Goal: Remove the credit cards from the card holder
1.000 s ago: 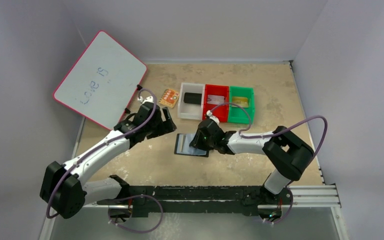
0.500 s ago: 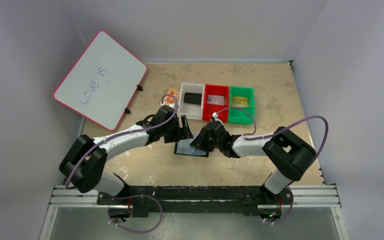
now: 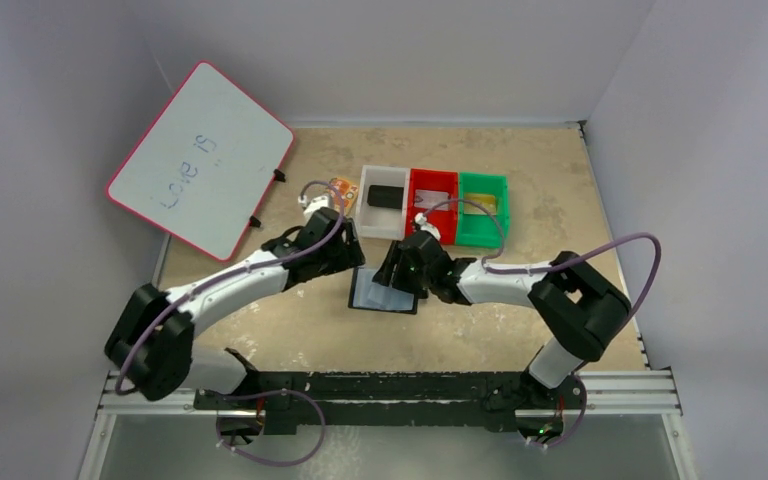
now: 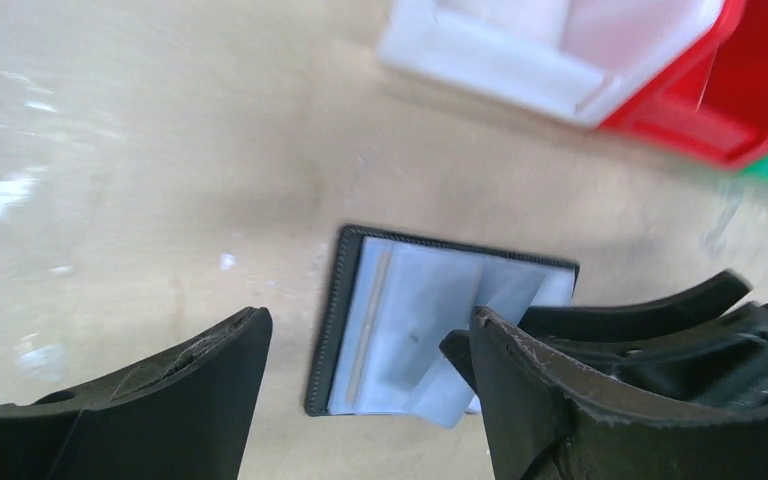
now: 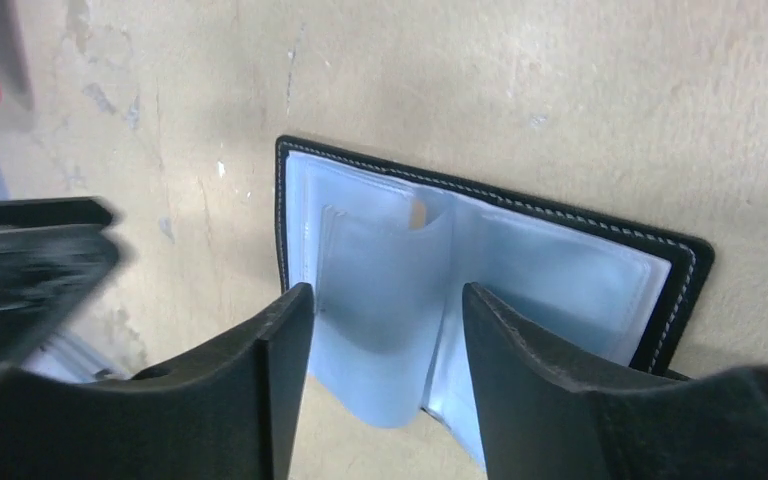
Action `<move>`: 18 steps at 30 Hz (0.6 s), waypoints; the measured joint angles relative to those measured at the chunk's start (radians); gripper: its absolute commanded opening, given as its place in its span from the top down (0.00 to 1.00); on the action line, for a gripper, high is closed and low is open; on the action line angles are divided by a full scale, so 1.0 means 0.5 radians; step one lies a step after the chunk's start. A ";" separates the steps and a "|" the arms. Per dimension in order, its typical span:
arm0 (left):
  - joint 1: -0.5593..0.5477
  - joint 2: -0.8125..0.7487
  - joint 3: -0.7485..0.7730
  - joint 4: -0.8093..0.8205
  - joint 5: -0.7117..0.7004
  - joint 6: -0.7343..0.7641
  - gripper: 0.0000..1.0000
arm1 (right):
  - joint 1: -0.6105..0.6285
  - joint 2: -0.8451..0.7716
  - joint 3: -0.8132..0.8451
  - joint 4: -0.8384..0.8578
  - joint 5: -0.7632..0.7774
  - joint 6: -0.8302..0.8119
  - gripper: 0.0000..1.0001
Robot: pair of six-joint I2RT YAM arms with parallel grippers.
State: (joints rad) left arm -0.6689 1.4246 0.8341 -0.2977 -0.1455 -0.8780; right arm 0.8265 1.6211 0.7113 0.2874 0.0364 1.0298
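Top external view: left gripper, fingers apart, hangs beside the open card holder lying flat mid-table. Right gripper, likewise spread, hovers over it. Silver-grey card lies in the red bin, gold card in the green bin. Extraction looks done; withdrawing the left gripper seems next. Both wrist views show the sleeves seemingly empty.

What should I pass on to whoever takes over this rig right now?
Left pincer: open, hovering by the holder, holding nothing.
Right pincer: open, straddling a raised pale sleeve of the holder, not clamped on it.
Holder: lies open on the table.
Silver card: in the red bin.
Gold card: in the green bin.
Done: both cards appear to be out.
Left: the sleeves look empty; check them, then pull the left arm back.
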 measured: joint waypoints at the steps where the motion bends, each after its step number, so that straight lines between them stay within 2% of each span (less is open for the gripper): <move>1: 0.000 -0.082 0.000 -0.054 -0.101 -0.012 0.25 | 0.018 0.009 0.058 -0.082 0.038 -0.038 0.34; 2: 0.000 -0.166 0.000 -0.129 -0.256 -0.047 0.24 | 0.036 0.025 0.116 -0.151 0.075 -0.063 0.31; 6: 0.000 -0.496 0.000 -0.254 -0.536 -0.114 0.23 | 0.178 0.208 0.461 -0.483 0.279 -0.136 0.27; 10: 0.000 -0.690 -0.002 -0.381 -0.763 -0.172 0.21 | 0.311 0.403 0.769 -0.778 0.485 -0.130 0.32; 14: 0.002 -0.803 -0.032 -0.469 -0.890 -0.214 0.20 | 0.363 0.452 0.864 -0.951 0.613 -0.111 0.33; 18: 0.002 -0.846 -0.056 -0.533 -0.943 -0.224 0.20 | 0.383 0.452 0.892 -1.064 0.667 -0.113 0.28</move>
State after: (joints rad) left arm -0.6682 1.0016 0.8059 -0.5644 -0.6170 -0.9897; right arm 1.0180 1.8469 1.1572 -0.2443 0.3698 0.9733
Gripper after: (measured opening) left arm 0.795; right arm 0.694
